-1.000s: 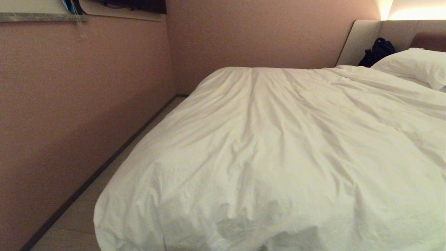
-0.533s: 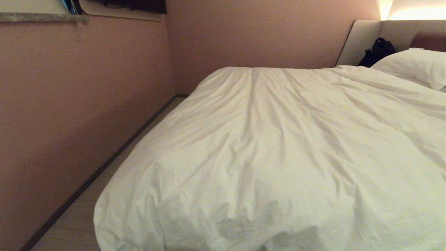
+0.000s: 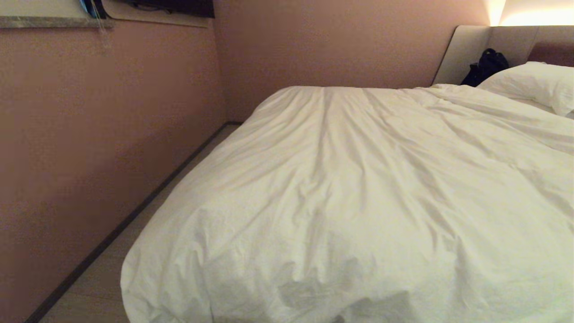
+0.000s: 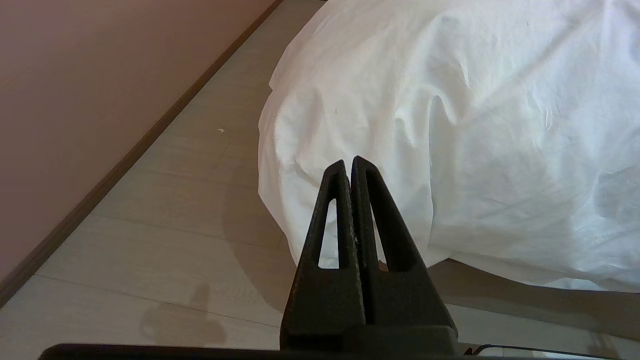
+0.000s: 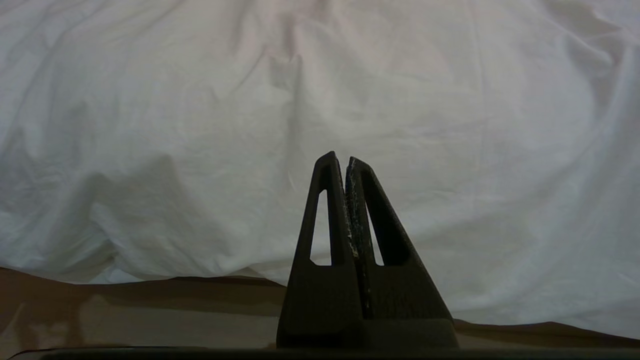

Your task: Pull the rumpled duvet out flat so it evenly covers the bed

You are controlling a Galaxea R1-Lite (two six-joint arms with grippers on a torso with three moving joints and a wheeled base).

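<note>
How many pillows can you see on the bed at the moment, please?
1: a white pillow lies at the head of the bed, by the headboard, beside a black bag. Others may lie out of view past the picture's edge.

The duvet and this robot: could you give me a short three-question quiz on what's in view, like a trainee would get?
1. True or false: the left gripper is clamped on the duvet.
2. What lies on the bed at the headboard end?
A. a white pillow
B. a folded towel
C. a laptop
3. Fill in: the right gripper's fingers are ____.

Key: 1 false, it is shut on nothing, short of the duvet's hanging edge; 2 A; 3 shut.
</note>
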